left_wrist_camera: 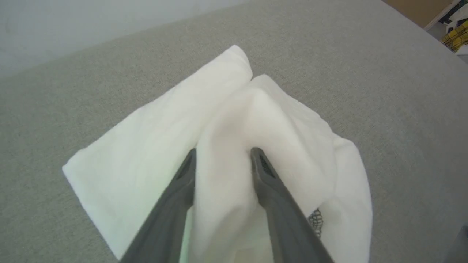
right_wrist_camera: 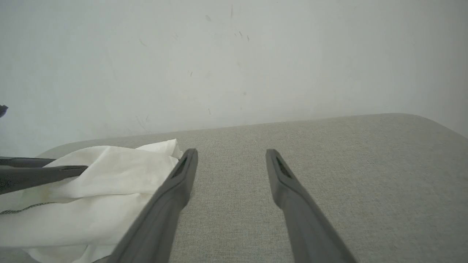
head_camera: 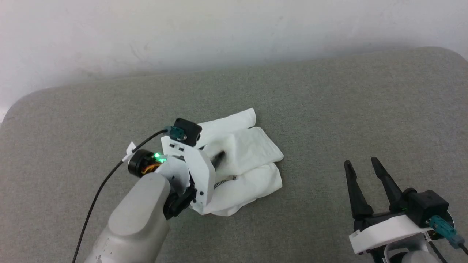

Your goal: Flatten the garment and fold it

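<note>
Left hand (left_wrist_camera: 223,156): reaches onto garment (head_camera: 252,148) from lower left, fingers (left_wrist_camera: 182,182) spread astride raised fold, cloth touching both; pinching or mere contact, cannot tell. Garment: white, bunched in loosely folded heap at centre of grey worktop (head_camera: 329,91); dark zigzag stitching (head_camera: 225,181) shows at near edge. Right hand (head_camera: 361,161): released, empty, over worktop, well right of garment.

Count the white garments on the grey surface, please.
1. The shirt lies bunched on the grey surface, a fold between the left jaws; its folds could hide a smaller piece.
</note>
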